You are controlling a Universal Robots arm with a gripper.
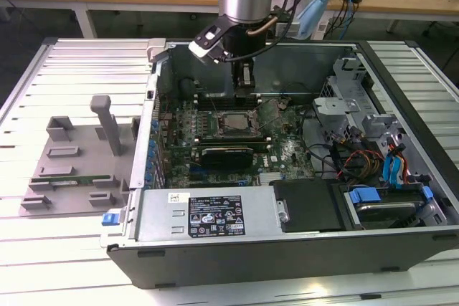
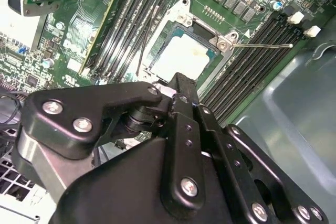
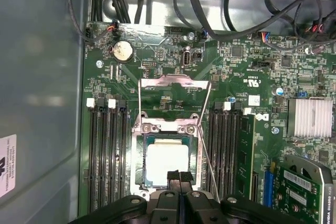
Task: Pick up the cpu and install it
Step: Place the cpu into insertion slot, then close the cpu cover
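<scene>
The cpu (image 3: 167, 161), a square chip with a silvery lid, lies flat in the black-framed socket (image 3: 140, 158) on the green motherboard (image 3: 157, 51). It also shows in the second wrist view as the cpu (image 2: 181, 59) and, deep inside the open computer case, as the cpu (image 1: 233, 123). The socket's metal load plate (image 3: 174, 83) is swung open, and its thin lever (image 3: 207, 145) is raised. My gripper (image 1: 246, 94) hangs just above the cpu's edge. In the first wrist view the gripper (image 3: 179, 176) has its two black fingers pressed together, shut with nothing between them.
Black memory slots (image 3: 107, 150) flank the socket on both sides. An expansion card (image 1: 228, 153) lies in front of it. The case walls (image 1: 154, 105), a drive cage with cables (image 1: 366, 141) and a power supply (image 1: 208, 213) surround the board. A grey fixture (image 1: 79, 155) stands on the exterior view's left.
</scene>
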